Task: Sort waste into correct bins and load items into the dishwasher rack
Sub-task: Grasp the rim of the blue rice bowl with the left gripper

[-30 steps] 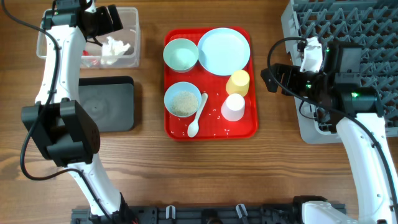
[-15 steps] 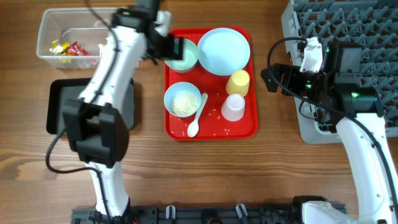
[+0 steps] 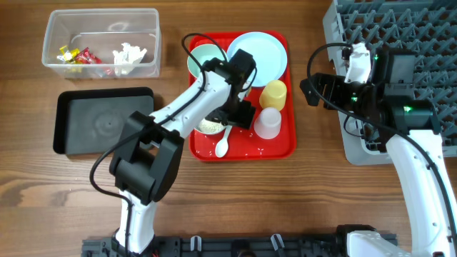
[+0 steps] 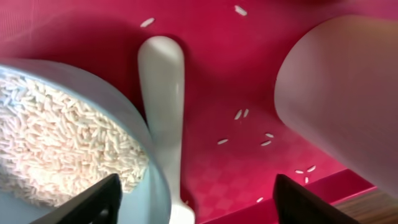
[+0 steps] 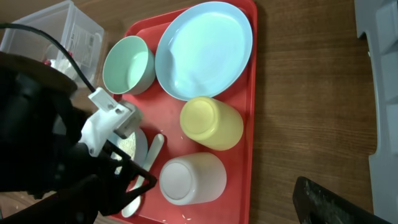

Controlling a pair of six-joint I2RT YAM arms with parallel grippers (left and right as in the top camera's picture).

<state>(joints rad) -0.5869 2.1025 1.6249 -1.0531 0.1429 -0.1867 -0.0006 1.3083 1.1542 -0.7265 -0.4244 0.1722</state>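
**Left wrist view, foreground.** Your left hand (image 4: 198, 204) is spread wide and holds nothing. One finger shows at lower left of the frame and the other at lower right. Between them runs the handle of the white spoon (image 4: 163, 106), which lies flat on the red tray (image 4: 211, 68). The rim of the rice-filled bowl (image 4: 62, 137) is just beside the handle on its left, perhaps touching it. The white cup (image 4: 339, 93), standing mouth down, fills the right side. Loose rice grains (image 4: 242, 114) dot the tray between spoon and cup.

**Overhead view, farther out.** The yellow cup (image 3: 273, 93), the plate (image 3: 260, 57) and the empty bowl (image 3: 200, 63) sit in the upper half of the tray. At upper left, the clear tub (image 3: 86, 28) contains wrappers (image 3: 75, 54) and tissue (image 3: 130, 54). The black tray (image 3: 100, 121) below it is bare. The rack (image 3: 400, 28) stands at upper right. Your right hand (image 3: 308, 90) hangs above the worktop (image 3: 321, 200) beside the rack, and it is wide open.

**Step in hand.** The step is probably the pickup of the spoon for the rack. Lower the fingers astride the handle and close on it, keeping clear of the bowl rim and the cup.
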